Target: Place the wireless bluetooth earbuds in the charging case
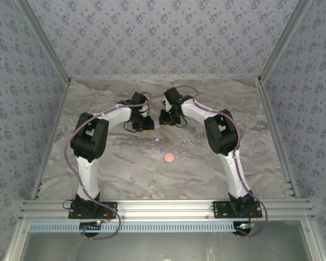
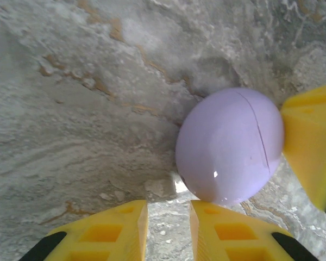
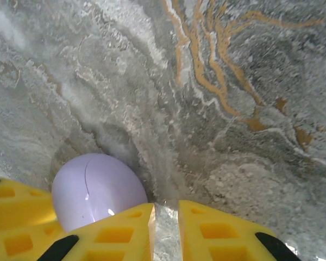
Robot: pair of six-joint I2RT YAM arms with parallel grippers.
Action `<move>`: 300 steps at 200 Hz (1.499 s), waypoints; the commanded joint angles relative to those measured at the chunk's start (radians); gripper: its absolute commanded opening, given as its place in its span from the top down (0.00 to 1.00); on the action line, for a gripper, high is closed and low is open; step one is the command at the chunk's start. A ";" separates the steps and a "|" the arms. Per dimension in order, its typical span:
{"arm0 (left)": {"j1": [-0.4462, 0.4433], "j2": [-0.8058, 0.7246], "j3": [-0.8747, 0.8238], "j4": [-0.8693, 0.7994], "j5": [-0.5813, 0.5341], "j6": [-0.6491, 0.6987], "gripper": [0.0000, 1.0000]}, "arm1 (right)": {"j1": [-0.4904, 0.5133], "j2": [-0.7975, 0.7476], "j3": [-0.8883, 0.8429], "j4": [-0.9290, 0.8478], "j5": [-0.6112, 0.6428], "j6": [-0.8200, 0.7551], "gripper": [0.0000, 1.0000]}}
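The lavender charging case (image 1: 157, 125) lies on the marble-patterned worktop (image 1: 125, 168), and both arms come to it from two sides. It is a smooth egg-like shape, and it is closed: a thin seam runs over its shell, as the left wrist view (image 2: 231, 147) and the right wrist view (image 3: 95, 190) both show.

The left claw (image 1: 149, 124) stands just to the left of the case. In its own camera the left claw (image 2: 168, 209) is partly open, with a small gap between the two yellow fingers and nothing inside this gap. The case lies just in front of its fingertips and is not grasped.

The right claw (image 1: 164, 120) stands just to the right of the case. In its own camera the right claw (image 3: 165, 212) is also partly open, with nothing between its fingers, and the case sits beside the outer face of one finger. In the left wrist view one yellow finger (image 2: 311, 141) of the right claw touches the side of the case.

The earbuds (image 1: 183, 144) are tiny specks on the worktop, on the near side of the case and a little to its right, apart from both claws. Their colours are too small to tell well. A pink round disc (image 1: 169, 157) lies nearer still, beyond the earbuds as seen from the case.
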 commanded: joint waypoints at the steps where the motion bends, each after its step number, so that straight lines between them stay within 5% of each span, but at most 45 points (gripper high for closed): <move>1: -0.018 -0.040 -0.007 -0.010 0.041 0.013 0.73 | 0.003 0.035 0.044 -0.076 0.032 0.005 0.78; 66: 0.017 -0.109 0.003 -0.045 -0.055 0.033 0.71 | -0.009 -0.037 -0.010 -0.101 0.082 0.000 0.76; 128: 0.099 -0.004 0.139 -0.041 -0.048 0.046 0.74 | 0.003 -0.114 -0.113 -0.053 0.017 -0.005 0.79; 300: 0.044 0.177 0.281 -0.122 0.009 0.077 0.79 | 0.026 -0.041 -0.060 -0.010 -0.013 0.055 0.85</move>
